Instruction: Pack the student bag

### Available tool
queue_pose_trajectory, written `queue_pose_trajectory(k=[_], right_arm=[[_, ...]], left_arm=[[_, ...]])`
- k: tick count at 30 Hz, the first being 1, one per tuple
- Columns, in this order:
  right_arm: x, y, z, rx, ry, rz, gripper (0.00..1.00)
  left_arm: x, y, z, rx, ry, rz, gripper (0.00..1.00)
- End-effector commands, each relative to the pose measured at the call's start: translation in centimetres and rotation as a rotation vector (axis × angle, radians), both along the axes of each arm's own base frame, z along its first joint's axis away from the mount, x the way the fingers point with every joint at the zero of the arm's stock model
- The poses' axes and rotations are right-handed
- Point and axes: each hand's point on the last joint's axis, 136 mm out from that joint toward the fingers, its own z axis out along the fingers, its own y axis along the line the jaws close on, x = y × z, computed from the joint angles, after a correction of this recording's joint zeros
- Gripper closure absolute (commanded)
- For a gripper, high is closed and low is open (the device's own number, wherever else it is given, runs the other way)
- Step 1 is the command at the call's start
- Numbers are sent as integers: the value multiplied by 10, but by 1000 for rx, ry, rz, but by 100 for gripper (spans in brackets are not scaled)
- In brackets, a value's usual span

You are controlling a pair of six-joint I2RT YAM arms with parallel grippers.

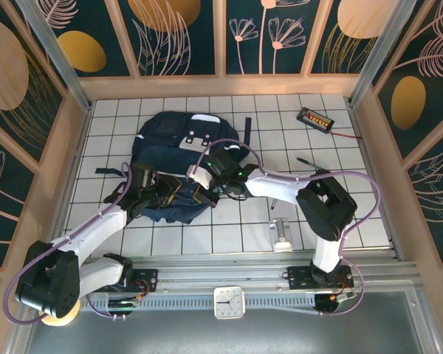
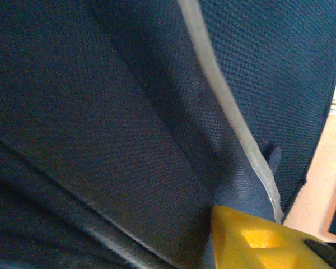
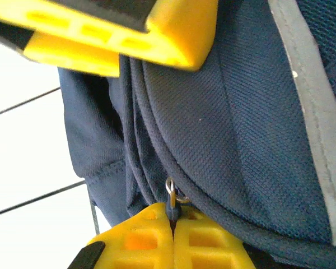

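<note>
Student bag (image 1: pixel 166 144) left of centre on the desk (image 1: pixel 229 236), toward its far edge. Right tool (image 3: pixel 172 221) pinched together on the zip pull (image 3: pixel 171 197) — could slip off under a skewed tug, or jam the zip in bunched fabric. Left tool (image 1: pixel 155 192) against the cloth, grip impossible to tell. Pull plain at right wrist — bag's whole lie plain from above.

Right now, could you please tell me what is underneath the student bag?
White gridded tabletop shows around the student bag; whatever lies beneath its body is covered.
</note>
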Motion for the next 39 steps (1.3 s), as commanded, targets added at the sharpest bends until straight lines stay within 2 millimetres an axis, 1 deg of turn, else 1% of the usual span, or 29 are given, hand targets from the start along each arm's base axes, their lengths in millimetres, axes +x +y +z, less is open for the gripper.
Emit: queue_pose_trajectory(k=[1, 2, 5, 6, 8, 10, 12, 14, 18, 19, 21, 23, 26, 28, 32, 33, 35, 39], right_arm=[[-6, 22, 20, 105, 113, -49, 100], [-3, 17, 17, 98, 132, -70, 100], [1, 3, 16, 104, 139, -100, 100], [2, 0, 17, 108, 141, -106, 100], [5, -6, 16, 107, 150, -117, 100], [5, -8, 16, 109, 153, -121, 100], [4, -9, 17, 117, 158, -123, 100], [4, -9, 17, 122, 164, -125, 100], [4, -13, 18, 118, 160, -125, 100], [4, -15, 17, 113, 161, -127, 100], [4, -18, 16, 107, 158, -126, 100], [6, -19, 17, 106, 157, -129, 100], [8, -19, 17, 109, 157, -131, 100], [9, -17, 16, 109, 159, -129, 100], [10, -14, 14, 108, 164, -125, 100], [11, -14, 13, 107, 165, -124, 100], [11, -14, 11, 102, 167, -124, 100], [11, -14, 11, 92, 167, -120, 100]], left_arm=[[5, -12, 34, -36, -113, -50, 43], [1, -8, 38, -7, -118, -55, 34], [-16, 8, 45, 65, -111, -70, 4], [-22, 14, 44, 81, -103, -70, 1], [-31, 30, 44, 106, -82, -60, 1], [-33, 49, 47, 140, -77, -34, 1], [-25, 66, 58, 184, -100, -14, 1], [-11, 80, 70, 246, -105, -22, 1], [21, 109, 79, 375, -93, -47, 1], [31, 116, 82, 383, -106, -47, 1], [53, 124, 83, 370, -114, -70, 9], [69, 130, 74, 429, -79, -130, 14], [76, 141, 60, 519, -13, -199, 16], [78, 144, 55, 533, -5, -218, 18], [90, 137, 43, 496, -24, -250, 25], [95, 136, 40, 493, -29, -258, 28], [104, 136, 32, 492, -27, -274, 39], [122, 135, 24, 496, -44, -309, 43]])
